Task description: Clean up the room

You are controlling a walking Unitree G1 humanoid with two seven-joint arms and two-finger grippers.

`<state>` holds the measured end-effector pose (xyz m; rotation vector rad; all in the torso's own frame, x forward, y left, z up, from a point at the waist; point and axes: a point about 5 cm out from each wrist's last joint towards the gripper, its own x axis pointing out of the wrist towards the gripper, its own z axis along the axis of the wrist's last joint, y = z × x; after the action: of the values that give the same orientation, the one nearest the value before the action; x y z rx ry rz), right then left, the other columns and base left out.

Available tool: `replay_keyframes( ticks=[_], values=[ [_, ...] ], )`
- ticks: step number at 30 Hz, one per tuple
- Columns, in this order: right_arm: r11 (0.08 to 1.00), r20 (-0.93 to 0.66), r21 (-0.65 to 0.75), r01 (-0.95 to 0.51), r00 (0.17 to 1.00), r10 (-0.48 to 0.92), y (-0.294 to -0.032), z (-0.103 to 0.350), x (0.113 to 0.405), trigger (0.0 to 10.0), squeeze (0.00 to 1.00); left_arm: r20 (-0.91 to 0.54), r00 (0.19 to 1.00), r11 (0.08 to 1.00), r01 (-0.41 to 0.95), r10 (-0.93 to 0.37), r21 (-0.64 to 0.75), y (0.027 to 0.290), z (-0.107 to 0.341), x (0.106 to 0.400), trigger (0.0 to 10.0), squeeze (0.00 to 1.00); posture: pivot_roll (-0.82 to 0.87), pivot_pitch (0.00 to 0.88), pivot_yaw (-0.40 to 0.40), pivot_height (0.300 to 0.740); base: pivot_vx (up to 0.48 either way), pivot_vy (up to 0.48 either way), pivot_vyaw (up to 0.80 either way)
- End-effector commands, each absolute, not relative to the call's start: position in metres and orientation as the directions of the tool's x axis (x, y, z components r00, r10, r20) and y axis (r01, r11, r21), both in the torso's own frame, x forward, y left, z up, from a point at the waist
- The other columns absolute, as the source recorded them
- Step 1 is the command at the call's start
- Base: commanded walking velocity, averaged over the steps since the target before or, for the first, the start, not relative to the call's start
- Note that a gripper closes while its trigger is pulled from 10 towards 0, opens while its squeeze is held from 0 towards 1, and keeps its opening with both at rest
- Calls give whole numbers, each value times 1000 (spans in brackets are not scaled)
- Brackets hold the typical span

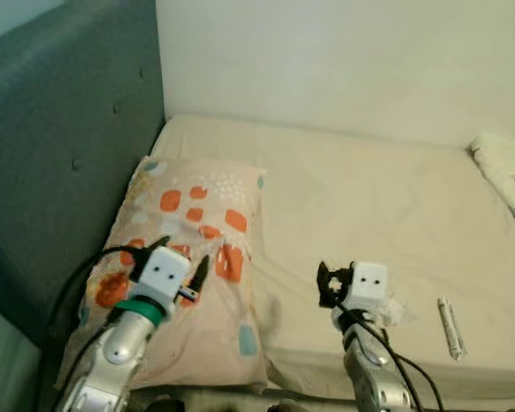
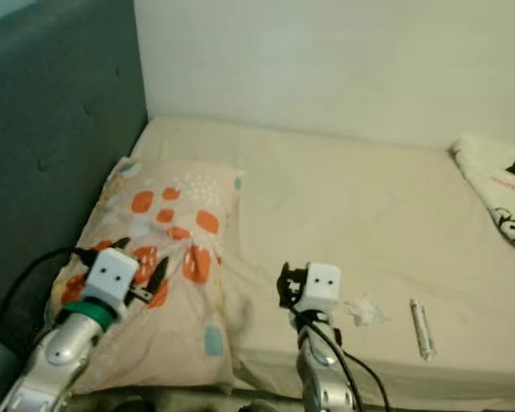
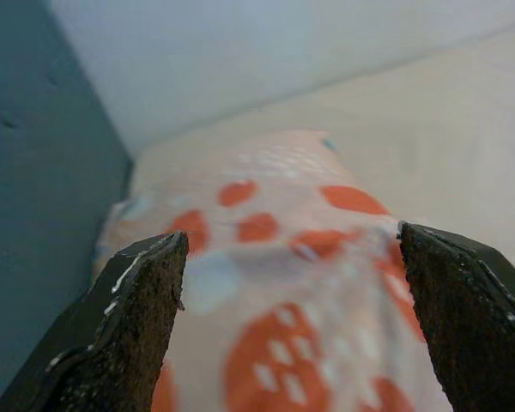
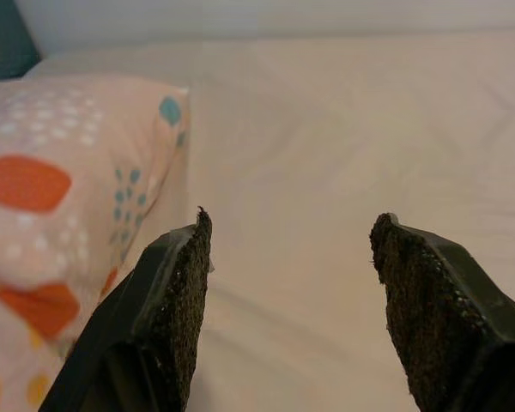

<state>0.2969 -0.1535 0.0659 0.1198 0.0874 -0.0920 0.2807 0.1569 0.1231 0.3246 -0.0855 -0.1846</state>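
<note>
Hovering over the patterned pillow (image 1: pixel 189 257) with left gripper (image 3: pixel 287 322) spread wide, pillow's long axis running alongside the headboard (image 1: pixel 60 154); holding right gripper (image 4: pixel 292 292) released, beside pillow's edge.

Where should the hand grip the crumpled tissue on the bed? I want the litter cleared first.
Pinch the crumpled tissue across its raised middle, coming straight down from above: it sits loosely bunched on the flat mattress, just beside the open right hand, with the small tube lying apart.

No readable text; red lettering on white panda-print cloth (image 2: pixel 496 184) (far right) too blurred.
</note>
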Motion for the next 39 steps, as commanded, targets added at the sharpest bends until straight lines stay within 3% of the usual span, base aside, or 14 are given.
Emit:
replay_keyframes(
  ticks=[1,2,3,6,12,15,19,23,32,39],
  values=[
    [987,-143,125,106,986,-88,-153,51,292,10000,0,23,989,955,138,-149,261,160,116,284,10000,0,60,0,-12,716,0,0,0],
    [987,-143,125,106,986,-88,-153,51,292,10000,0,23,989,955,138,-149,261,160,116,284,10000,0,60,0,-12,716,0,0,0],
    [982,-223,160,104,973,-66,-145,31,292,10000,0,-40,998,984,49,-42,174,171,99,287,10000,0,64,0,28,726,0,0,0],
    [986,-250,158,53,968,-12,-132,26,294,10000,0,-79,997,985,12,2,173,178,90,285,10000,0,62,0,39,740,0,0,0],
    [991,-250,122,-62,964,91,-118,32,298,10000,0,-125,992,995,9,4,103,176,85,290,10000,0,79,0,58,740,0,0,0],
    [991,-243,60,-116,962,127,-116,35,298,10000,0,-143,990,987,35,-12,157,175,82,297,10000,0,72,0,26,740,0,0,0],
    [996,-245,67,-53,967,68,-123,35,298,10000,0,-128,992,985,45,-24,164,178,87,302,10000,0,69,0,12,740,0,0,0],
    [997,-248,81,-15,968,35,-125,30,297,10000,0,-140,989,989,-24,45,147,185,81,299,10000,0,58,0,16,740,0,0,0],
    [998,-329,28,-53,942,60,-124,16,289,10000,0,-163,986,986,-5,32,168,161,59,282,10000,0,70,0,10,740,0,0,-444],
    [1000,-294,17,16,956,-11,-143,21,291,10000,0,-126,988,979,-67,93,194,187,68,285,10000,0,72,0,12,740,0,0,-800]
  ],
)
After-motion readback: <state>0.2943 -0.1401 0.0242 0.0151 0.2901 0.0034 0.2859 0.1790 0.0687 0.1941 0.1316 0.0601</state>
